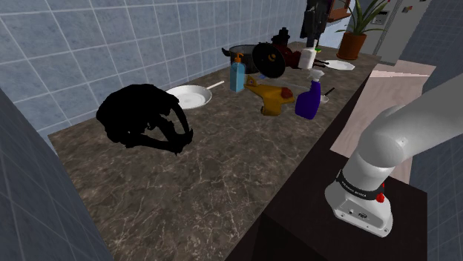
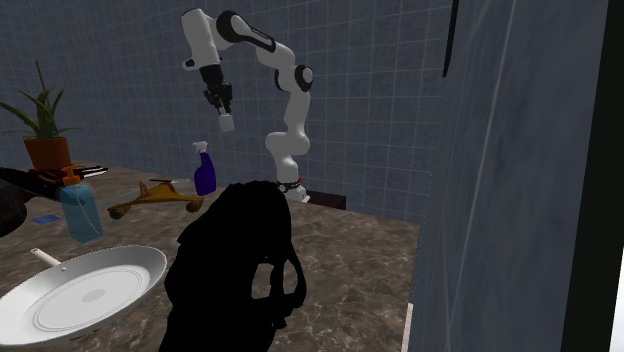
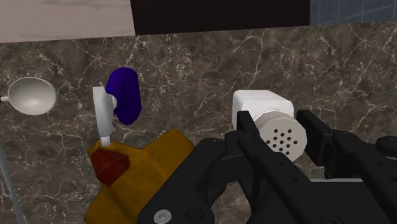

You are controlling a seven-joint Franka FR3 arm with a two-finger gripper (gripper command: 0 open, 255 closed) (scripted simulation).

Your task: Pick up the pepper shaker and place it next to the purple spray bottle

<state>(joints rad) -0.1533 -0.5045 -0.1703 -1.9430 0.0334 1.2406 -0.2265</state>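
My gripper [image 2: 224, 113] hangs high in the air, shut on a white pepper shaker [image 2: 228, 124] with a holed cap. In the wrist view the shaker [image 3: 262, 107] sits clasped between the black fingers of the gripper [image 3: 280, 130]. The purple spray bottle [image 2: 205, 170] with a white trigger head stands upright on the dark marble counter [image 2: 350, 250], below the gripper and slightly toward the second exterior view's left. The same bottle [image 1: 308, 98] stands near the counter's front edge in the shoulder view. From the wrist the bottle [image 3: 125, 95] lies off to one side of the shaker.
A yellow toy-like object [image 1: 271, 95] lies right beside the purple bottle, and a small white ladle [image 3: 30, 95] rests on its other side. Farther off stand a blue spray bottle [image 1: 237, 74], a white pan [image 1: 189, 95], a big black shape [image 1: 141, 117], dark pots [image 1: 263, 55] and a potted plant [image 1: 355, 37].
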